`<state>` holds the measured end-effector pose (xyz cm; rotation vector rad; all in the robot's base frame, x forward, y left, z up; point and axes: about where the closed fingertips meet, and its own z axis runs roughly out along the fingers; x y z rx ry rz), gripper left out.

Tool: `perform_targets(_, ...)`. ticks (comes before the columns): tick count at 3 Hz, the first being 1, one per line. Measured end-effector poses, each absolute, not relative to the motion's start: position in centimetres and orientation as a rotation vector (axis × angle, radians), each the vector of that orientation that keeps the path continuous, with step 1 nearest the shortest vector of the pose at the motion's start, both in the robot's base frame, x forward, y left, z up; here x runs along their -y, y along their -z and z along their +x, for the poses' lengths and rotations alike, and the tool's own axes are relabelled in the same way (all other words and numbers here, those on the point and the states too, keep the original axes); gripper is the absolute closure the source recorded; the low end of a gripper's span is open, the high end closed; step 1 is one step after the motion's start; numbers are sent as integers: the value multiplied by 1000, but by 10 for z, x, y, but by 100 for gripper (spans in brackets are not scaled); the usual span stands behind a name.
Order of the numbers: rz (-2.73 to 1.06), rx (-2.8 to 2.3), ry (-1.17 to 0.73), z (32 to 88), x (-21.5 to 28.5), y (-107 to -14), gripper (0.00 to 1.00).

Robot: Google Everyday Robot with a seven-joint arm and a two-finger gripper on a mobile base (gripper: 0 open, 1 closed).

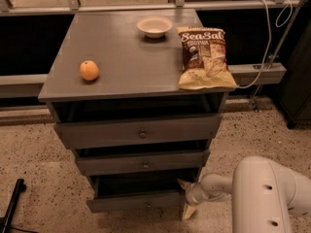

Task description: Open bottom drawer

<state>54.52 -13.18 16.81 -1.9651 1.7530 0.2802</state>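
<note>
Tool (186,198), fingers apart, at right end of bottom drawer (131,201)

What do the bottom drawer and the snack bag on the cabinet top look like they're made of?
The bottom drawer looks like grey-painted wood: a matte, flat front with no glare. The snack bag is probably plastic film, crinkled and slightly shiny, with printed lettering. The gripper sits at the drawer's right end, fingers open.
</note>
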Motion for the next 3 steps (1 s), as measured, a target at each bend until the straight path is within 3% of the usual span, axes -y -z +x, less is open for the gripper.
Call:
perform_targets(2,-1948,-1800,-365,548,138,-159,36)
perform_targets(3,-2008,-1764,-438,536,124,-176,35)
